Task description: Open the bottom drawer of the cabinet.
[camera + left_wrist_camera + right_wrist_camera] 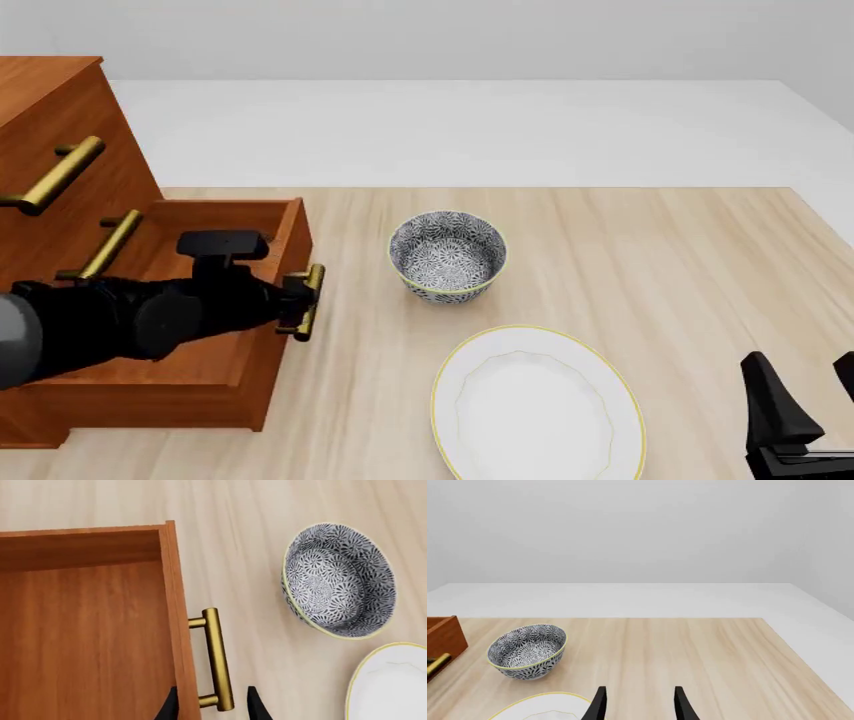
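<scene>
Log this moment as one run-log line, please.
bottom drawer: pulled out | left gripper: straddling its handle | right gripper: open, idle | bowl, plate: untouched

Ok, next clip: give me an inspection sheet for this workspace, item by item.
Surface: light wooden table.
Job's things: cabinet at the left; bottom drawer pulled out, its brass handle between the left gripper's fingers.
Clutter: patterned bowl; white plate with yellow rim.
Grippers: left gripper astride the handle, contact unclear; right gripper open, holding nothing.
Cables: nothing seen.
Surroundings: plain white floor and wall.
</scene>
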{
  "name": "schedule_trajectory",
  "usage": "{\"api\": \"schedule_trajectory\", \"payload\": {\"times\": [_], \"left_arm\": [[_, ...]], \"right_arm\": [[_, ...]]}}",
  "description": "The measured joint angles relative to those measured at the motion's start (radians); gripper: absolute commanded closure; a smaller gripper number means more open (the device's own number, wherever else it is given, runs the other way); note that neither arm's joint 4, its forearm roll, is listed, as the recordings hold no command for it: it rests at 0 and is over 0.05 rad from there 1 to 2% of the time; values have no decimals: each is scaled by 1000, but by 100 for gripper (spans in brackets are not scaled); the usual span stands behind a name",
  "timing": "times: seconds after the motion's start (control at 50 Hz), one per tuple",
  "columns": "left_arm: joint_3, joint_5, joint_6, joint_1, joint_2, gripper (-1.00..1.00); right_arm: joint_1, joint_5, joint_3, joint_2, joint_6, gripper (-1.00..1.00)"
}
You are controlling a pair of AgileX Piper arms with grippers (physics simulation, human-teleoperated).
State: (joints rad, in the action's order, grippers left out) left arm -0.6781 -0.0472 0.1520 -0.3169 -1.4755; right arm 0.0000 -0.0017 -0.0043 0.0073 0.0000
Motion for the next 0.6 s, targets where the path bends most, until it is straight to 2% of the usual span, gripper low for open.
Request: {"api": "schedule_trajectory", "payload": {"times": [0.16,0.3,0.6], "left_arm": [[-4,-74,96,-11,51,-100],[-1,-119,135,-27,93,-100],[6,-144,53,-106,230,-100]], "right_arm": [[0,0,0,0,0,-100],[0,0,0,0,0,-100],[0,0,0,0,0,-100]]}}
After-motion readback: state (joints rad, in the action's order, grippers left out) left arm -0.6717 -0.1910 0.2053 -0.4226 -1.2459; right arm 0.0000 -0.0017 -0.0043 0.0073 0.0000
